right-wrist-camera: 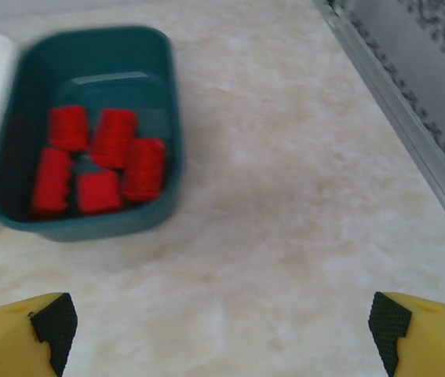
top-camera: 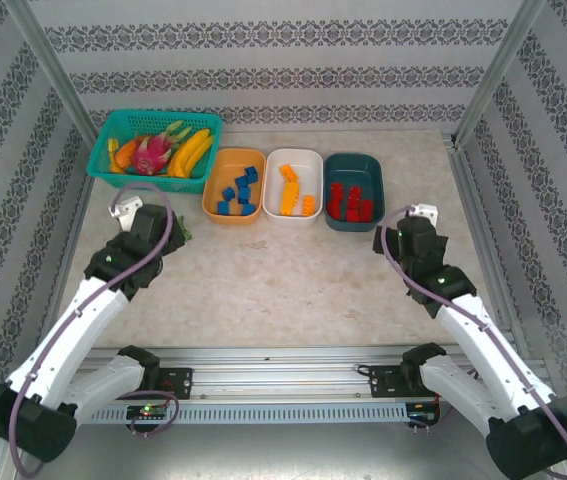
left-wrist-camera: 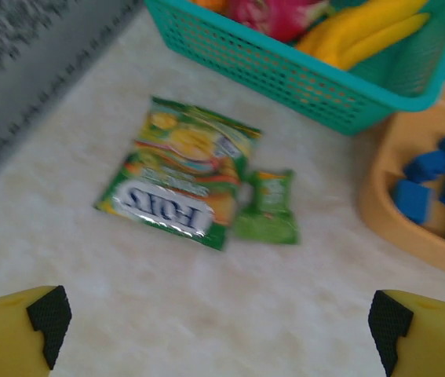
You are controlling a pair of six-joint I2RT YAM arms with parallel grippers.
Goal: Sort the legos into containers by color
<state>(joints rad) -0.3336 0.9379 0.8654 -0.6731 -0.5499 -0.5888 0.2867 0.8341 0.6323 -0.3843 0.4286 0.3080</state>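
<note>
Top external view: blue studded plastic bricks [top-camera: 237,192] lie in the shallow orange tray [top-camera: 235,152], orange bricks [top-camera: 293,190] in the white tray [top-camera: 293,153], red bricks [top-camera: 348,203] in the dark teal tray [top-camera: 355,157], so left tool [left-wrist-camera: 222,322] and right tool [right-wrist-camera: 222,322], both wide and empty, should retreat without nudging trays.

Staged robot-lab test cell: beige marbled counter [top-camera: 293,285] enclosed by silver aluminium frame posts [top-camera: 50,65] and grey damask-striped wallpaper panels [top-camera: 263,55].

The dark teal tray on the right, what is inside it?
About five red bricks lie bunched together in the dark teal tray, with no other colour among them. The floor beneath them is covered, so anything underneath cannot be seen.
</note>
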